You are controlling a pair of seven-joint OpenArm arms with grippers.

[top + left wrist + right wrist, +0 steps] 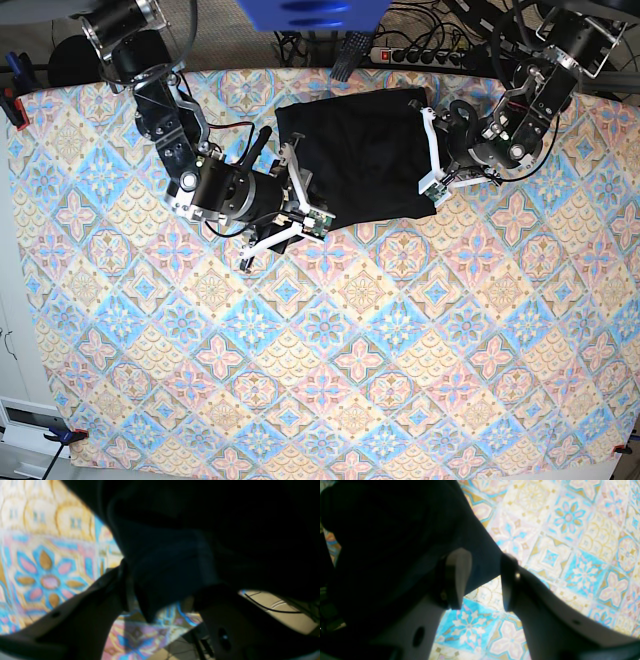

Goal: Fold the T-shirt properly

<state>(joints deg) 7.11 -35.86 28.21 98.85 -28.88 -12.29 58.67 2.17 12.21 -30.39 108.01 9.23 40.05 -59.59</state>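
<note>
Black cloth of the T-shirt (355, 160) lies beneath the part-open left tool (432, 160) and right tool (300, 195) at opposite edges, partly folded, further folds apparently left.

Both arms reach inward toward each other, grippers part open over cloth.

In the base view the right arm comes down from the upper left corner, elbow bent, wrist turned sideways so the right gripper (300, 195) points toward the middle; its wrist view shows the dark fingers (458, 572) apart with black fabric between them. The left arm descends from the upper right, forearm angled down and in, and the left gripper (432, 150) likewise has its jaws part open over dark fabric.
</note>
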